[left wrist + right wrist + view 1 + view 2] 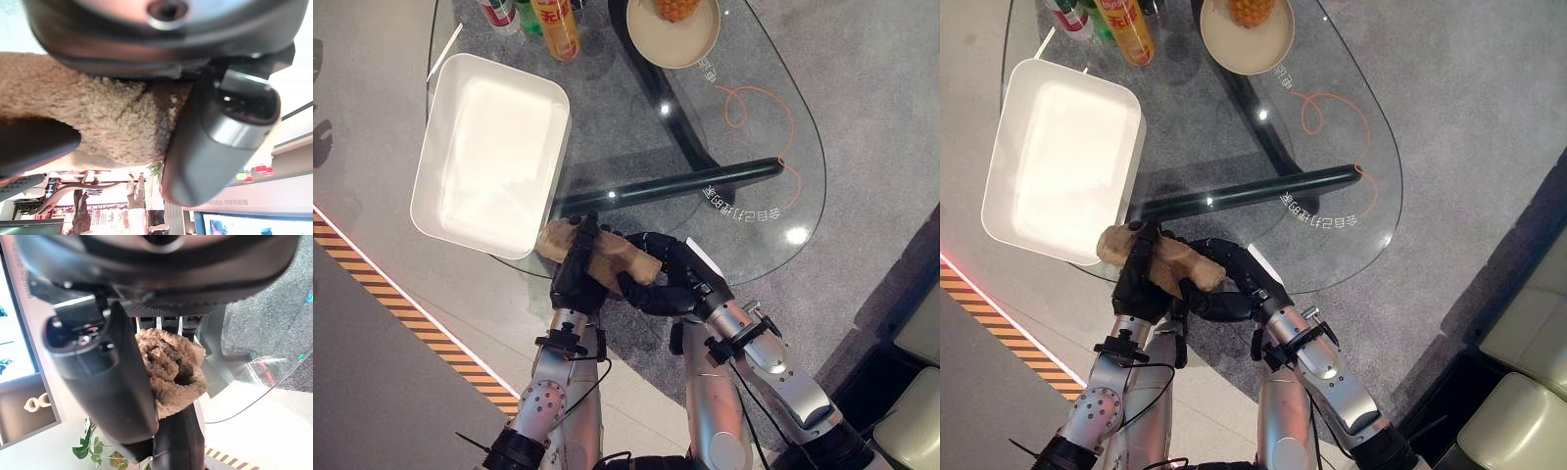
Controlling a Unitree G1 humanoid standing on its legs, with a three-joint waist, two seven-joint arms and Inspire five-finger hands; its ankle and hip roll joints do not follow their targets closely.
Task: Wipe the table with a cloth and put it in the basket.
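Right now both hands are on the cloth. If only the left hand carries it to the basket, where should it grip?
Probably mid-roll, from above. The cloth is bunched into a short roll at the table's near edge; the left hand is curled over one end, the right hand round the other. The white basket sits just beyond.

A tan, fuzzy cloth (607,257); a plain white basket (489,157); a clear glass counter (773,211) with orange squiggle; grey carpet.

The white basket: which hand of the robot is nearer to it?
Left. The left hand grips the cloth beside the white basket; the right hand grips it farther away.
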